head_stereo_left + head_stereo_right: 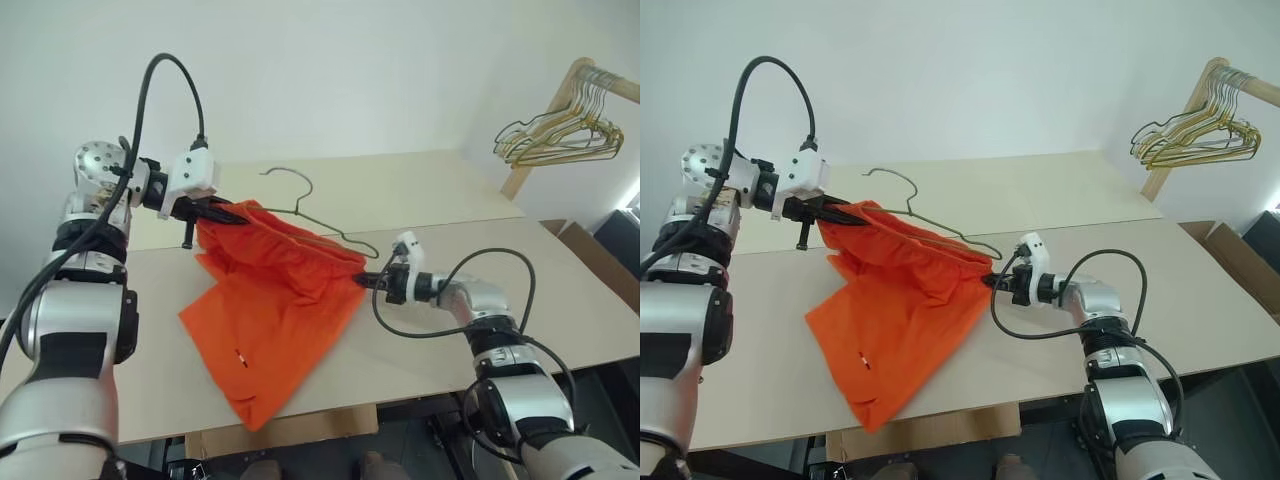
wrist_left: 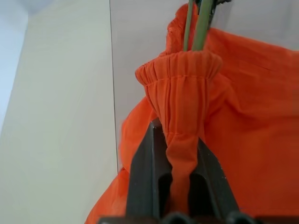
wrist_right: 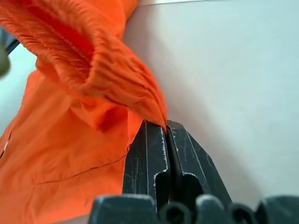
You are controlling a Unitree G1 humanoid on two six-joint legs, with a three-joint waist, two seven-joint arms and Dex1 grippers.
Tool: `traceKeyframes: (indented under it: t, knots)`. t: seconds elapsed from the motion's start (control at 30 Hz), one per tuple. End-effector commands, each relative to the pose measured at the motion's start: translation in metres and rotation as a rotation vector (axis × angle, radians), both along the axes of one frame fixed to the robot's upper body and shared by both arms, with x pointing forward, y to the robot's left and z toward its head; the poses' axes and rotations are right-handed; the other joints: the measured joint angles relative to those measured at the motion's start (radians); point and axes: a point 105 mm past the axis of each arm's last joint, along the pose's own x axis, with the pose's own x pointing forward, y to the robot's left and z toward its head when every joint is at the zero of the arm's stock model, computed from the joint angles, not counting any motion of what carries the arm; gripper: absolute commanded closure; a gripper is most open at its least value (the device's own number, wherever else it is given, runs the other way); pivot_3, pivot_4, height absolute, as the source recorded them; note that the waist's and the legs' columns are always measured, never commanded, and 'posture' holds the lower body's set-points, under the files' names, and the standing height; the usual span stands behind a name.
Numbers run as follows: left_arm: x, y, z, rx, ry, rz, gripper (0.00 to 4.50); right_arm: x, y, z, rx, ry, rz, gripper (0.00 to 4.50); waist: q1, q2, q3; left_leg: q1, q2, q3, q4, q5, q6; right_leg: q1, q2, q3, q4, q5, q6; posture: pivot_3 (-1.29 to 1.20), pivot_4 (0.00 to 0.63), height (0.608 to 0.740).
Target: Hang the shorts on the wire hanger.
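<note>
Pale wooden desk panels sit before a white wall, with a wooden rack at the far right carrying a bunch of gold and green wire hangers. Bright orange shorts lie partly on the desk, their gathered waistband lifted and stretched between both arms, the legs trailing down toward the near edge. At the raised left end of the waistband, the left end effector has its black fingers pinched on a fold of elastic. At the lower right end, the right end effector is pressed together on the waistband's edge. A thin grey-olive wire hanger runs along the waistband, its wires passing into the opening, its hook rising behind the shorts.
</note>
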Motion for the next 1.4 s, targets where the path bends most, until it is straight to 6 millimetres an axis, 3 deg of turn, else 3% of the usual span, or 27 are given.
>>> traceKeyframes:
  t: [0.03,0.23,0.5,0.7,0.83,0.93,1.03,1.27,1.4]
  knots:
    - [0.004,0.010,0.013,0.026,-0.090,0.049,4.50,0.003,-0.016,0.015,0.004,-0.040,-0.014,4.46,0.000,0.000,0.000,0.000,0.000,0.000,0.000,0.000,0.000,0.000,0.000,0.000,0.000,0.000,0.000,0.06,0.000,0.740]
    - [0.018,0.015,0.010,0.056,-0.150,0.168,4.50,-0.001,-0.024,0.016,-0.020,-0.062,0.000,4.46,0.002,0.000,0.000,0.000,0.000,-0.001,0.000,0.000,0.000,0.000,0.000,0.000,0.000,0.000,0.000,0.07,0.000,0.740]
    - [0.015,0.027,-0.004,0.162,-0.133,0.174,4.50,-0.003,-0.031,0.019,-0.065,-0.109,0.006,4.46,0.001,0.000,0.000,-0.001,0.000,-0.001,0.000,0.000,0.000,0.000,0.000,-0.001,0.000,0.000,0.000,0.06,0.000,0.740]
    - [0.008,0.032,-0.005,0.160,-0.074,0.149,4.50,0.008,-0.051,0.026,-0.159,-0.151,-0.056,4.46,0.002,0.000,0.000,-0.001,0.000,-0.001,0.000,0.000,0.000,0.000,0.000,-0.001,0.000,0.000,0.000,0.07,0.000,0.740]
    - [0.004,0.030,0.004,0.082,-0.052,0.135,4.50,0.014,-0.062,0.019,-0.229,-0.133,-0.094,4.46,-0.001,0.000,0.000,-0.001,0.000,-0.001,0.000,0.000,0.000,0.000,0.000,-0.001,0.000,0.000,0.000,0.07,0.000,0.740]
    - [0.004,0.041,-0.005,0.171,-0.043,0.169,4.50,0.015,-0.063,0.020,-0.243,-0.158,-0.082,4.46,0.000,0.000,0.000,-0.001,0.000,-0.001,0.000,0.000,0.000,0.000,0.000,-0.001,0.000,0.000,0.000,0.07,0.000,0.740]
    - [0.014,0.046,-0.014,0.235,-0.111,0.238,4.50,0.014,-0.056,0.033,-0.268,-0.233,-0.025,4.46,-0.001,0.000,0.000,-0.001,0.000,-0.001,0.000,0.000,0.000,0.000,-0.001,-0.001,0.000,0.000,0.000,0.09,0.000,0.740]
    - [0.028,0.022,-0.015,0.138,-0.153,0.268,4.50,0.001,-0.022,0.089,-0.397,-0.500,0.182,4.46,0.010,0.000,0.000,-0.006,0.000,-0.005,0.002,0.000,0.000,-0.003,-0.001,-0.005,0.000,0.000,0.000,0.08,0.000,0.740]
    - [0.033,0.009,-0.006,0.020,-0.157,0.276,4.50,-0.004,-0.007,0.102,-0.499,-0.593,0.254,4.46,0.017,0.000,0.000,-0.007,0.000,-0.006,0.002,0.000,0.000,-0.003,-0.001,-0.007,0.000,0.000,0.000,0.07,0.000,0.740]
